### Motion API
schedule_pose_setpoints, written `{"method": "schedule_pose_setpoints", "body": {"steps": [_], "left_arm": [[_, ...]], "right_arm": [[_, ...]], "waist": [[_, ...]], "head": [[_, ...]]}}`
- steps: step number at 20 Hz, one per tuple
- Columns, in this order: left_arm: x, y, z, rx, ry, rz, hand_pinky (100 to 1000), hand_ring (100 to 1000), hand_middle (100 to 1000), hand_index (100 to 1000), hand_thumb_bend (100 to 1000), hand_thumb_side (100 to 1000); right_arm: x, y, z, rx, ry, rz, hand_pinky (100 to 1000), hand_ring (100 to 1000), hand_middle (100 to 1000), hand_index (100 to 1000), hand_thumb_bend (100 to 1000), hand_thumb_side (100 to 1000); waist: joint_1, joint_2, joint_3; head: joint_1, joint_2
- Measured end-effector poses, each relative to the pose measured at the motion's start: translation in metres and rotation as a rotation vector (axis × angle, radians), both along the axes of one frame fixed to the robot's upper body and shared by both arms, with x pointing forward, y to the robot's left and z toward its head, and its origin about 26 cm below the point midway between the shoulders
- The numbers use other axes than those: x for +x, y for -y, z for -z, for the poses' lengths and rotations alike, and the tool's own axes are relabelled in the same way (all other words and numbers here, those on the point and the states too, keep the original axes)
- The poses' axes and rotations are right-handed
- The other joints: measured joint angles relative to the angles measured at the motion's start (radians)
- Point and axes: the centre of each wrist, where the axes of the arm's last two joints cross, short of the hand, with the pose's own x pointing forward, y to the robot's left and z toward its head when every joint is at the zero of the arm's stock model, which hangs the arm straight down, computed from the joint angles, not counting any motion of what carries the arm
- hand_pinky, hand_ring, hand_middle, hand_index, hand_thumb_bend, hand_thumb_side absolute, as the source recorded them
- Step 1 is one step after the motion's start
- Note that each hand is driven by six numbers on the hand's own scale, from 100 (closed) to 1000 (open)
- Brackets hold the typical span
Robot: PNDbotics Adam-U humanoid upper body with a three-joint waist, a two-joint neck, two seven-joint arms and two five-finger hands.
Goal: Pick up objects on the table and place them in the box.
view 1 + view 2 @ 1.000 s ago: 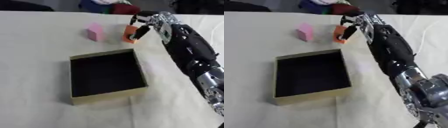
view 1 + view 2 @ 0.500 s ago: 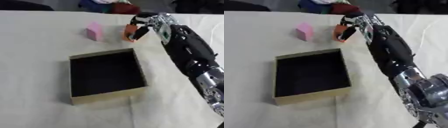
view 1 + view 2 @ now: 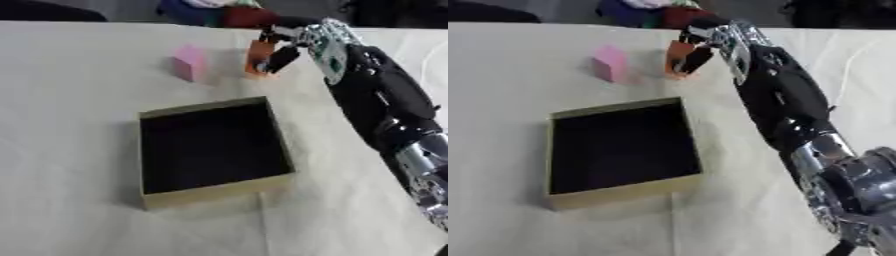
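Two blocks left near the table's far edge, box (image 3: 213, 147) empty. Our right hand (image 3: 293, 42) now grips the orange block (image 3: 257, 57), still down on the table. Pink block (image 3: 189, 63) untouched beside it.

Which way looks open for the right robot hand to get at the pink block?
Probably yes, from the right. The right robot hand is curled round the orange block, and bare table lies between it and the pink block. It would need to release the orange block first.
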Motion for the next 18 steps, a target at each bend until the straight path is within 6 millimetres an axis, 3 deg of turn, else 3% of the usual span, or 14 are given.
{"method": "schedule_pose_setpoints", "body": {"steps": [8, 13, 18], "left_arm": [[0.000, -0.001, -0.001, 0.012, 0.001, -0.005, 565, 557, 683, 751, 100, 857], [0.000, -0.001, -0.001, 0.012, 0.001, -0.006, 565, 559, 684, 751, 100, 854], [0.000, -0.001, -0.002, 0.013, 0.006, -0.005, 566, 560, 684, 752, 100, 850]], "right_arm": [[-0.026, 0.007, -0.060, -0.032, 0.146, -0.158, 847, 837, 649, 737, 100, 445], [-0.056, -0.003, -0.079, -0.047, 0.208, -0.274, 841, 834, 649, 736, 100, 443], [-0.090, -0.025, -0.085, -0.074, 0.217, -0.394, 840, 832, 651, 735, 100, 465]], "waist": [[-0.007, -0.004, -0.013], [-0.006, -0.005, -0.019], [-0.002, -0.012, -0.024]], "head": [[0.019, 0.002], [0.025, 0.005], [0.030, 0.009]]}}
